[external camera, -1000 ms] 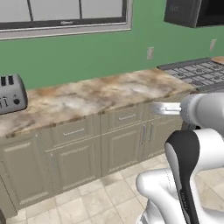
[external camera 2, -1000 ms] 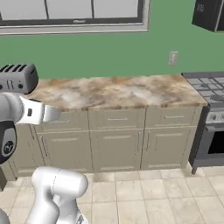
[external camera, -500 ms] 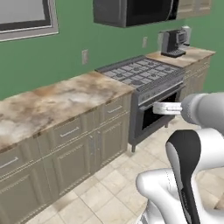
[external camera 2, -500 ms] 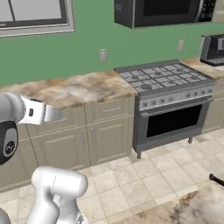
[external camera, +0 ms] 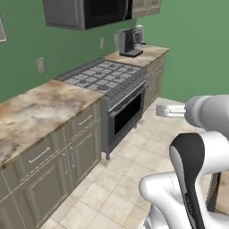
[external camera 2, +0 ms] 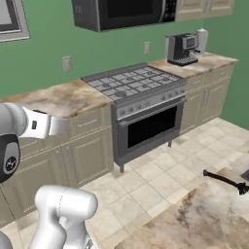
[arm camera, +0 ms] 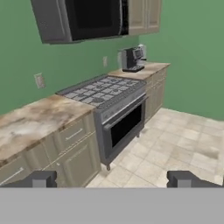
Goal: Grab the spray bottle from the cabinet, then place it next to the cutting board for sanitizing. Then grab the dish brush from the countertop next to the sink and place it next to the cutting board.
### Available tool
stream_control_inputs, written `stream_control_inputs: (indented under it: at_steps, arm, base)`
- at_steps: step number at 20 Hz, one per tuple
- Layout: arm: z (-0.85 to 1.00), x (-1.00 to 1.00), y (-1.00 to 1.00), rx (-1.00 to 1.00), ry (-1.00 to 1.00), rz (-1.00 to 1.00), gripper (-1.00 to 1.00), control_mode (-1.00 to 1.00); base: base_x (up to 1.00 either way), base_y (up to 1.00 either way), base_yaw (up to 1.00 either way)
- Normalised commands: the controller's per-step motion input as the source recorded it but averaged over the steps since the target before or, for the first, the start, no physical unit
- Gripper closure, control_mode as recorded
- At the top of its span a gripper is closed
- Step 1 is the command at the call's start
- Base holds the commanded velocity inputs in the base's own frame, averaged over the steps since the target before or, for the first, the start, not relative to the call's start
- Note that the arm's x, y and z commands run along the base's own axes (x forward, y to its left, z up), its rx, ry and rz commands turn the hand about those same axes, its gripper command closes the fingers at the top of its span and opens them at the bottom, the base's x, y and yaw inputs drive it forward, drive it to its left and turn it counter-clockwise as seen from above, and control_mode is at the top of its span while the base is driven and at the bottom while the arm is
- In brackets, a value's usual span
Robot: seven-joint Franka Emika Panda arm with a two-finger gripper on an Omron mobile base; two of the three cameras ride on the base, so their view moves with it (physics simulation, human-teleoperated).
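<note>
The dish brush (external camera 2: 222,180), a thin dark stick, lies on a marbled countertop (external camera 2: 194,219) at the lower right of the right base view. My gripper (arm camera: 113,179) is open, its two dark fingertips (arm camera: 43,179) standing wide apart with nothing between them, held in the air well away from the brush and facing the stove. The white hand (external camera: 170,110) sticks out from the arm over the tiled floor. The spray bottle and cutting board are out of view.
A stove with oven (external camera: 112,85) stands between marbled counters (external camera: 31,116), with a microwave (external camera 2: 121,12) above and a coffee machine (external camera: 130,42) beyond it. Beige wall doors (external camera 2: 204,7) hang shut; whether they are the task's cabinet, I cannot tell. Tiled floor (external camera 2: 160,180) lies open.
The whole picture has swung: the camera has turned, so the toaster and most of the window left the frame and the stove, coffee machine and brush came in. The gripper stays open.
</note>
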Motion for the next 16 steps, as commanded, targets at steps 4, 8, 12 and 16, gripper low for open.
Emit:
stream_control_inputs:
  at_steps: [4,8,12,16]
  arm:
    - [0.00,0.00,0.00,0.00,0.00,0.00,-1.00,1.00]
    - [0.00,0.00,0.00,0.00,0.00,0.00,-1.00,1.00]
    - [0.00,0.00,0.00,0.00,0.00,0.00,-1.00,1.00]
    - [0.00,0.00,0.00,0.00,0.00,0.00,-1.00,1.00]
  base:
    - [0.00,0.71,-0.47]
    - [0.00,1.00,-0.50]
    - [0.10,1.00,-0.43]
    - [0.60,0.50,-0.55]
